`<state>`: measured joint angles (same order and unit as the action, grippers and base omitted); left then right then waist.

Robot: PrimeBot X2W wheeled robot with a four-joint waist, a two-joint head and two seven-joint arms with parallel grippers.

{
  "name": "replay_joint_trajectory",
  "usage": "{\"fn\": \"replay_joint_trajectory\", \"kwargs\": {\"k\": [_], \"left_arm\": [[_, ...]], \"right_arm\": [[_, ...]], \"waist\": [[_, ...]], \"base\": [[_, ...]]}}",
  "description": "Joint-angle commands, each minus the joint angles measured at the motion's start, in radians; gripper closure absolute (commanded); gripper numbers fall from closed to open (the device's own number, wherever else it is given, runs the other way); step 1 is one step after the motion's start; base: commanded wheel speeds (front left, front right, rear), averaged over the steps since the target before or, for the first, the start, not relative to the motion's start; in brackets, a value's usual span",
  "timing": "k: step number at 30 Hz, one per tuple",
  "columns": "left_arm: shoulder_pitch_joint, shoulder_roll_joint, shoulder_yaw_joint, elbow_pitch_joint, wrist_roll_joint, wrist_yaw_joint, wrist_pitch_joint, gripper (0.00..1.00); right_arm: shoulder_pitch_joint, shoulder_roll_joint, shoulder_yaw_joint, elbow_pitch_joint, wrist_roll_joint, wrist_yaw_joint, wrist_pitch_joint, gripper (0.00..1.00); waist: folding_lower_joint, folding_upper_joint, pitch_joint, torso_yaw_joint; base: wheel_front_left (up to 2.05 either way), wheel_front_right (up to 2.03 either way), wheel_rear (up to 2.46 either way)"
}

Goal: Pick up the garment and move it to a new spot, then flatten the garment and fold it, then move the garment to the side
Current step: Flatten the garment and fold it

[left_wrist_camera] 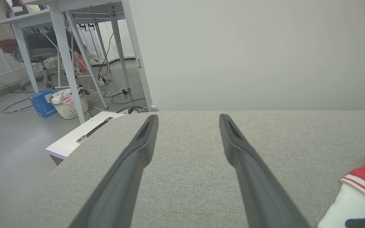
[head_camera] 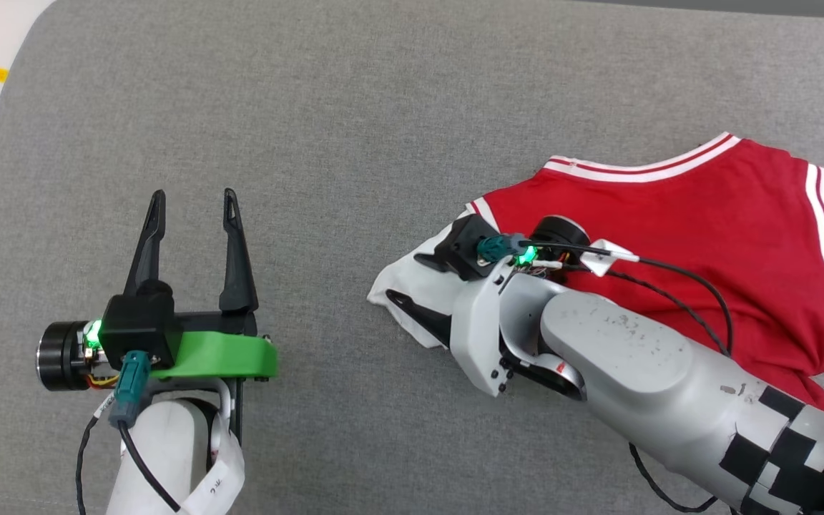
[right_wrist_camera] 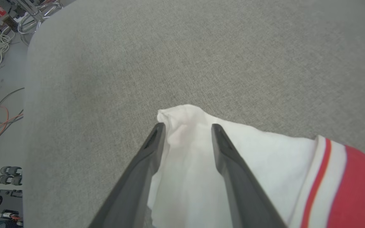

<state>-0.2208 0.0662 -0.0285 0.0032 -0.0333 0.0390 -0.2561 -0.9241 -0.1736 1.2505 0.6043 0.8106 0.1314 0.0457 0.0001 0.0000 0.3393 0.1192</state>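
Just let go of the sleeve, right gripper (right_wrist_camera: 188, 126) spread astride the white sleeve tip of the garment (right_wrist_camera: 265, 152), left gripper (head_camera: 194, 197) spread and idle, probably moving the right gripper to the garment's other side next.

Grey fabric surface (head_camera: 383, 107); white basket (left_wrist_camera: 69, 107) beside blue box (left_wrist_camera: 42, 103) on floor (left_wrist_camera: 5, 152)
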Motion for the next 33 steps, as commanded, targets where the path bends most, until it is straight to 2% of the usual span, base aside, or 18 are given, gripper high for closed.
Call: {"fn": "replay_joint_trajectory", "kwargs": {"k": [1,4,8,11,14,20,24,27,30,33], "left_arm": [[0.007,0.004,0.006,0.003,0.006,-0.004,-0.006,0.00],[0.023,0.011,0.015,0.004,0.007,-0.009,-0.006,0.00],[0.039,0.023,0.026,-0.002,0.006,-0.018,-0.006,0.00],[0.047,0.035,0.028,-0.001,0.005,-0.033,-0.006,0.00],[0.046,0.048,0.022,0.018,-0.009,-0.070,-0.006,0.00],[0.004,0.090,-0.007,0.072,-0.010,-0.122,-0.006,0.00],[-0.043,0.131,-0.041,0.110,-0.022,-0.149,-0.005,0.00],[-0.095,0.172,-0.084,0.147,-0.044,-0.163,0.031,0.00],[-0.158,0.222,-0.161,0.178,-0.086,-0.168,0.137,0.00],[-0.218,0.283,-0.284,0.192,-0.186,-0.169,0.275,0.00]], "right_arm": [[0.001,-0.016,-0.019,-0.018,-0.013,-0.001,-0.052,0.00],[0.013,-0.052,-0.075,-0.058,-0.034,-0.001,-0.145,0.00],[0.055,-0.119,-0.200,-0.103,-0.109,-0.001,-0.250,0.00],[0.120,-0.152,-0.349,-0.131,-0.183,-0.001,-0.289,0.00],[0.202,-0.170,-0.527,-0.185,-0.291,-0.001,-0.304,0.00],[0.434,-0.135,-0.871,-0.366,-0.491,-0.001,-0.307,0.00],[0.578,-0.091,-1.045,-0.472,-0.585,-0.001,-0.307,0.00],[0.663,-0.060,-1.128,-0.516,-0.618,-0.001,-0.307,0.00],[0.733,-0.038,-1.186,-0.548,-0.649,-0.001,-0.307,0.00],[0.775,-0.017,-1.224,-0.566,-0.664,-0.001,-0.307,0.00]], "waist": [[-0.0001,0.0000,-0.037,-0.017],[-0.0001,0.0000,-0.070,-0.033],[-0.0001,0.0000,-0.107,-0.060],[-0.0001,0.0000,-0.131,-0.081],[-0.0001,0.0000,-0.149,-0.100],[-0.0001,0.0000,-0.175,-0.123],[-0.0001,0.0000,-0.189,-0.135],[-0.0001,0.0000,-0.196,-0.144],[-0.0001,0.0000,-0.202,-0.155],[-0.0001,0.0000,-0.204,-0.166]], "base": [[0.00,0.00,0.00],[0.00,0.00,0.00],[0.00,0.00,0.00],[0.00,0.00,0.00],[0.00,0.00,0.00],[0.00,0.00,0.00],[0.00,0.00,0.00],[0.00,0.00,0.00],[0.00,0.00,0.00],[0.00,0.00,0.00]]}}
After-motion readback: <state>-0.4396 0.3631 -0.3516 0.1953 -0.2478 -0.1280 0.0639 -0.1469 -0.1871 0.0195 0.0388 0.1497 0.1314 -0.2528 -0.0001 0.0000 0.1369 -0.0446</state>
